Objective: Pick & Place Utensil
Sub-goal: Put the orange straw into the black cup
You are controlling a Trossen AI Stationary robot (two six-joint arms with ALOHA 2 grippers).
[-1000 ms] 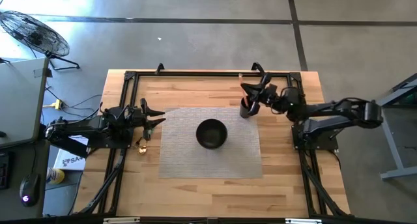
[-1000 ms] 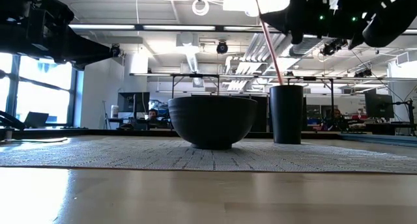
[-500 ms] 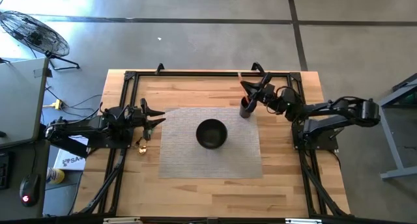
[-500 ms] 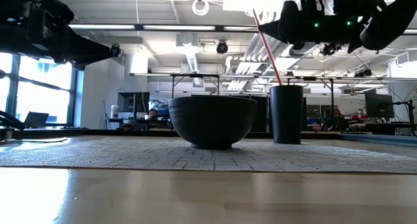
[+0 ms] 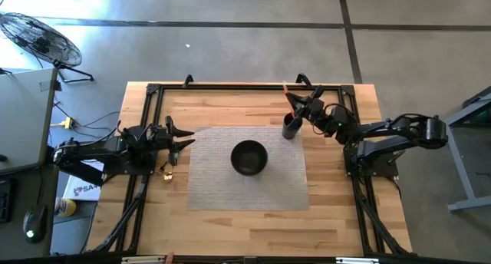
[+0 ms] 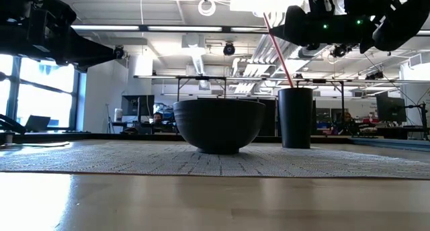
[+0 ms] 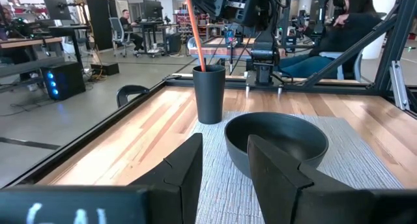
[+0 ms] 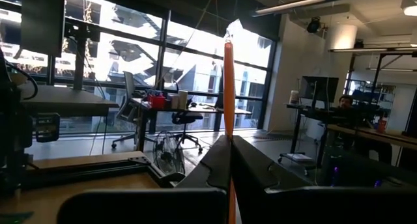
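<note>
The right gripper pinches a thin orange stick-like utensil between its flat dark fingers, above the tall, smooth black cup. The utensil leans, its lower end down inside the cup at the far right corner of the woven grey mat. A round matte black bowl sits mid-mat, near the cup. The left gripper hangs spread and empty over the wooden table at the mat's left edge.
</note>
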